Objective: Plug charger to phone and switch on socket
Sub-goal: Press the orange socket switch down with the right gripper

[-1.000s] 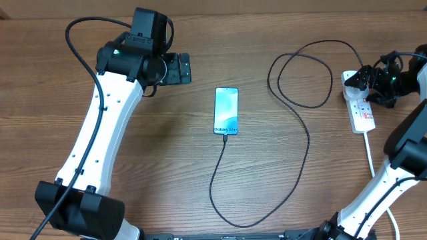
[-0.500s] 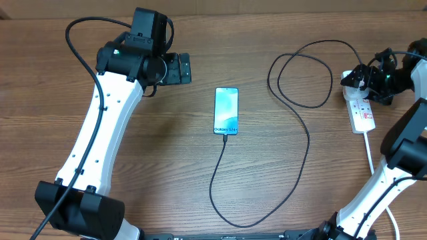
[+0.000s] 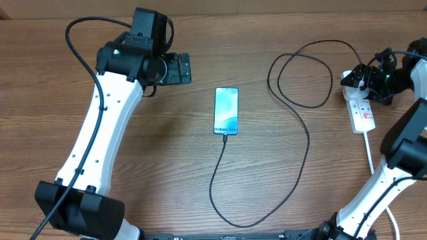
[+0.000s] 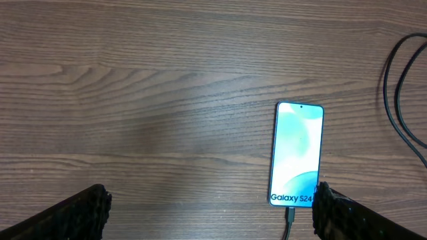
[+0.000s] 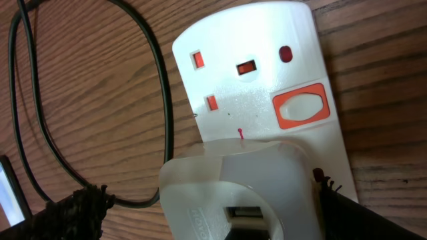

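The phone [image 3: 226,110] lies screen up, lit light blue, mid-table, and also shows in the left wrist view [image 4: 298,152]. The black charger cable [image 3: 308,143] is plugged into its near end and loops right to the white socket [image 3: 362,113]. In the right wrist view a white adapter [image 5: 200,180] with a black connector in it sits on the socket [image 5: 267,60], next to an orange-framed switch [image 5: 301,107]. My right gripper [image 5: 212,193] is open, its fingers either side of the adapter [image 3: 359,79]. My left gripper [image 3: 183,69] is open and empty, up and left of the phone [image 4: 212,195].
The socket's thick white cord [image 3: 370,157] runs toward the near edge on the right. The cable's loose loops [image 3: 300,73] lie just left of the socket. An unused outlet with red shutters [image 5: 227,73] shows beyond the adapter.
My right gripper has barely moved. The left arm, phone and cable have not moved.
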Tool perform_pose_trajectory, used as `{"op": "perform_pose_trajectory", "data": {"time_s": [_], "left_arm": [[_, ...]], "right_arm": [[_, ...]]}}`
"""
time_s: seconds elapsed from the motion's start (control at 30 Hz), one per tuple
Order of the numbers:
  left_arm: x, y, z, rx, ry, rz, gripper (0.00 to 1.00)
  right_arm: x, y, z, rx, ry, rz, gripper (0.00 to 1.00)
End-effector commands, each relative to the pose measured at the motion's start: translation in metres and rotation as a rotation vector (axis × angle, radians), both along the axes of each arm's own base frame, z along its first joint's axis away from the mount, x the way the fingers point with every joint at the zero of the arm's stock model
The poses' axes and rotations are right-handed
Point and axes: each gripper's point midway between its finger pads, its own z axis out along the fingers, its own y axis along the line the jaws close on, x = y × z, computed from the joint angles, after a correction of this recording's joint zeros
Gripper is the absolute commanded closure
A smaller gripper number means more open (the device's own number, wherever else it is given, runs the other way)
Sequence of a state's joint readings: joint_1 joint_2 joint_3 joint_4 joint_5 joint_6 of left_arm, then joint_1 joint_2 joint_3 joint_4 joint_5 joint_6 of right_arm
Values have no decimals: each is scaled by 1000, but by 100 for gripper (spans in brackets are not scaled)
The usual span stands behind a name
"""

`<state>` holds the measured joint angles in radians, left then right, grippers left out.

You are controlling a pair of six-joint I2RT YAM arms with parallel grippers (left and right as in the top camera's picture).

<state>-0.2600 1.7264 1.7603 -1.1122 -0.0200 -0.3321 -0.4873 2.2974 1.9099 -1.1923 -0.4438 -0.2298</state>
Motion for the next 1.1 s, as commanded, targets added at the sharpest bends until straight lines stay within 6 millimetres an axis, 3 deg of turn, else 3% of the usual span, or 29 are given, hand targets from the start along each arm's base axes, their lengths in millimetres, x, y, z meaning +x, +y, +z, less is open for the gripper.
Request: {"op": "perform_pose_trajectory", "data": {"time_s": [0.0, 0.23, 1.07], "left_arm": [[0, 2, -3, 24, 5, -15, 0], [0, 2, -3, 24, 5, -15, 0], [0, 2, -3, 24, 5, -15, 0]], "right_arm": [[1, 25, -5, 91, 20, 6, 0], [-1, 7, 8, 104, 3, -37, 0], [2, -6, 5, 44, -23, -17, 0]]}}
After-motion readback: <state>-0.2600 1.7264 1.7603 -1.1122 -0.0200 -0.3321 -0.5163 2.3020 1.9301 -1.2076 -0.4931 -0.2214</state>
